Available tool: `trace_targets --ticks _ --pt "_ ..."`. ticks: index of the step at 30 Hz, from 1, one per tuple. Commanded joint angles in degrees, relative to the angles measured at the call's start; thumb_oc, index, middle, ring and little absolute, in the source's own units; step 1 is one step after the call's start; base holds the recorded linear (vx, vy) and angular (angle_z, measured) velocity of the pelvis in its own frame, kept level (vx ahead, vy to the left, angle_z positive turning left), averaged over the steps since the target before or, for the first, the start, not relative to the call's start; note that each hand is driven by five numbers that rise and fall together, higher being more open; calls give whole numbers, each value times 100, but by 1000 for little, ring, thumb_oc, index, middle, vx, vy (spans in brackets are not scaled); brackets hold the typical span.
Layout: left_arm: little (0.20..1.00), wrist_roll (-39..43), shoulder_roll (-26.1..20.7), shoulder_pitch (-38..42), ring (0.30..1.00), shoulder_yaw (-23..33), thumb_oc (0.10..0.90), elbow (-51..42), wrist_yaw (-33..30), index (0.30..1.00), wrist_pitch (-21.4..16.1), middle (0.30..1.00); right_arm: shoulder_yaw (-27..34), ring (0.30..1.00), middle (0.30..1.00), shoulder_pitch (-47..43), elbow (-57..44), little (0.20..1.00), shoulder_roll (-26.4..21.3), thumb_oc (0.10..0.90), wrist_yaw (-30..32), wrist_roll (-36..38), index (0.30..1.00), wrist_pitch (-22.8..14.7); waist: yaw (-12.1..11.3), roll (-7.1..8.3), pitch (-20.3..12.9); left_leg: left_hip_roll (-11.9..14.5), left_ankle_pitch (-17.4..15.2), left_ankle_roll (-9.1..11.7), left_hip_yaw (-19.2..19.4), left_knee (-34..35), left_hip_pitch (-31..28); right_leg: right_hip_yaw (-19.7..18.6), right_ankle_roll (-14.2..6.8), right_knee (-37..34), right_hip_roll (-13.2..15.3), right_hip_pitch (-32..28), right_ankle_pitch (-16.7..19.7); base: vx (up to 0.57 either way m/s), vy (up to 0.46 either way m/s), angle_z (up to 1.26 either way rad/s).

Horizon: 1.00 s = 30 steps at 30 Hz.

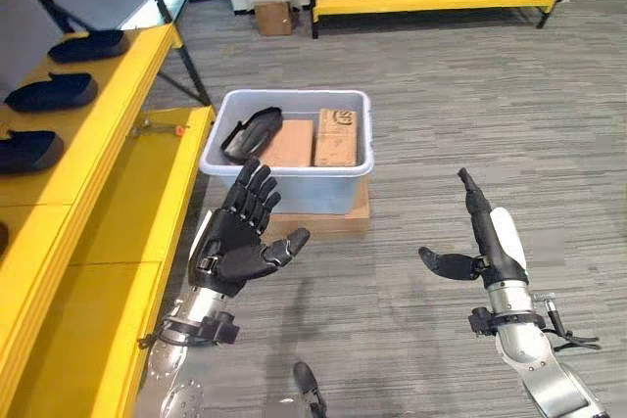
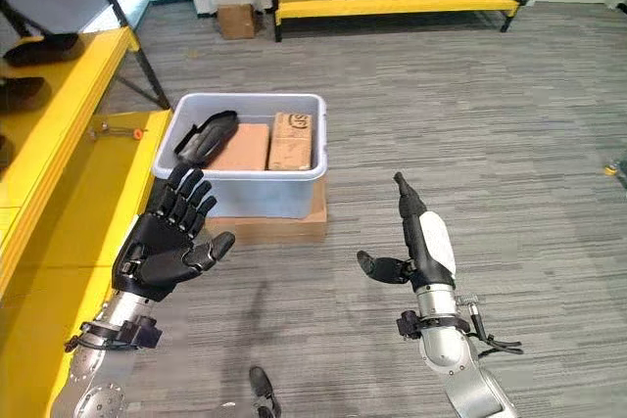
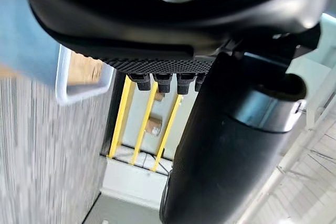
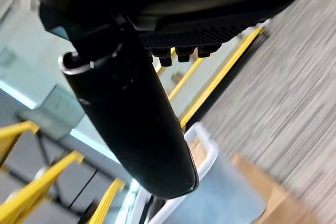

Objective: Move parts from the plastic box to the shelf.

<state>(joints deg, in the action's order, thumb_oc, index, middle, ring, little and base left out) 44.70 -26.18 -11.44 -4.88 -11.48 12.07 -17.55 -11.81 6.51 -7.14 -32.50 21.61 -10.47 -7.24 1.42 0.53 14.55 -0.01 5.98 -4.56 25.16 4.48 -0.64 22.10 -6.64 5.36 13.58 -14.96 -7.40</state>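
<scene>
A: State?

B: Both hands empty, fingers straight and spread. Left hand palm-up, just short of the box at its 7 o'clock. Right hand edge-on, well clear of it at 4 o'clock.

A: Where's the part?

B: In the box, none on either hand. Black part at the box's 9 o'clock, leaning on the left wall, both ends inside the rim. Beside it two brown cartons, flat, packed tight together toward 3 o'clock.

A: Look of it?

B: Long, curved, matte black shell, tapered at the ends. Same shape as the black pieces already lined up on the yellow shelf at 10 o'clock, so I'd call those done and this one next.

A: Handling?

B: Guessing: rigid moulded plastic, light, one hand enough. Smooth curved skin, so likely to slip in a fingertip pinch. Better to wrap around the midsection, thumb under the raised end. Ends taper, poor hold there.

A: Cartons?

B: Stiff, square edges, weight unknown. No gap between them, so they need a top-edge grip from the free side.

A: Risk?

B: Box sits on a cardboard slab and may slide if the part drags on the wall. Lift straight up first.
</scene>
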Motion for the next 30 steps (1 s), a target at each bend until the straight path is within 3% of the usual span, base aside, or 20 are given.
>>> trace_targets --ticks 1,6,7,8,9,10,11,13,16,17,19,21,24,30 --pt "1000 -144 -247 327 1000 492 900 -506 410 1000 -531 1000 201 1000 1000 -809 -533 1000 16 900 283 -59 1000 -519 -180 29 -377 550 -313 692 -271 12 -294 -133 -209 53 -364 434 376 232 268 42" --pt "1000 -181 -323 484 1000 571 900 -583 604 1000 -250 1000 250 1000 1000 -906 -512 1000 242 900 415 -236 1000 -428 -252 -3 -362 81 -640 254 -599 33 -435 -330 -440 1891 14 1031 818 166 243 34" --pt "1000 -164 -334 534 1000 562 900 -578 648 1000 -152 1000 238 1000 1000 -871 -540 1000 296 900 476 -319 1000 -376 -230 -53 -336 -24 -756 106 -675 47 -501 -417 -519 2821 103 1406 1028 108 206 26" --pt "1000 -164 -334 534 1000 562 900 -578 648 1000 -152 1000 238 1000 1000 -871 -540 1000 296 900 476 -319 1000 -376 -230 -53 -336 -24 -756 106 -675 47 -501 -417 -519 2821 103 1406 1028 42 182 19" --pt "1000 -212 -334 546 1000 562 900 -589 650 1000 -130 1000 235 1000 1000 -886 -518 1000 314 900 498 -345 1000 -386 -200 -127 -288 28 -698 58 -611 52 -528 -416 -420 3337 91 1748 1143 -8 38 13" --pt "1000 -186 -336 559 1000 542 900 -591 663 1000 -111 1000 245 1000 1000 -883 -511 1000 308 900 510 -352 1000 -398 -157 -134 -258 36 -702 72 -669 52 -546 -513 -406 3352 -62 1939 1103 15 14 11" --pt "1000 -153 -342 580 1000 496 900 -577 680 1000 -131 1000 270 1000 1000 -851 -513 1000 280 900 534 -365 1000 -407 -69 -139 -216 50 -701 90 -780 52 -573 -622 -369 3210 -324 2120 1023 65 -53 10" --pt "1000 -57 -374 595 1000 460 900 -585 711 1000 -147 1000 371 1000 1000 -770 -570 1000 254 900 510 -361 1000 -453 75 -141 -158 52 -731 133 -872 52 -637 -736 -318 2616 -524 2287 968 73 -87 19" --pt "1000 2 -432 608 1000 490 900 -625 697 1000 -142 1000 491 1000 1000 -694 -638 1000 211 900 482 -335 1000 -554 156 -35 -138 67 -861 256 -838 52 -712 -574 -350 985 -356 2429 1309 103 -168 27" --pt "1000 -3 -445 582 1000 489 900 -655 698 1000 -149 1000 528 1000 1000 -675 -643 1000 183 900 495 -293 1000 -580 181 3 -131 71 -935 305 -867 52 -783 -600 -426 396 -244 2476 1624 135 -190 -8" --pt "1000 -53 -454 516 1000 381 900 -722 709 1000 -236 1000 548 1000 1000 -672 -569 1000 212 900 583 -291 1000 -596 219 -5 -66 147 -1092 341 -988 52 -997 -853 -570 194 18 2816 2078 146 -187 -1" --pt "1000 -68 -461 455 1000 308 900 -715 727 1000 -304 1000 578 1000 1000 -695 -499 1000 205 900 607 -231 1000 -515 223 31 -130 229 -1115 433 -872 52 -1053 -757 -560 -194 -50 2407 1820 149 -225 16" --pt "1000 -74 -362 425 1000 141 900 -835 709 1000 -181 1000 519 1000 1000 -700 -455 1000 251 900 740 -115 1000 -170 208 23 -290 366 -1003 588 -652 52 -1142 -429 -518 -649 -105 1807 1783 207 -256 40" --pt "1000 29 -337 276 1000 187 900 -914 697 1000 -82 1000 403 1000 1000 -621 -516 1000 128 900 542 -153 1000 -149 264 -41 -427 513 -959 730 -437 52 -1197 -256 -395 -924 -291 1453 1599 146 -147 -11"
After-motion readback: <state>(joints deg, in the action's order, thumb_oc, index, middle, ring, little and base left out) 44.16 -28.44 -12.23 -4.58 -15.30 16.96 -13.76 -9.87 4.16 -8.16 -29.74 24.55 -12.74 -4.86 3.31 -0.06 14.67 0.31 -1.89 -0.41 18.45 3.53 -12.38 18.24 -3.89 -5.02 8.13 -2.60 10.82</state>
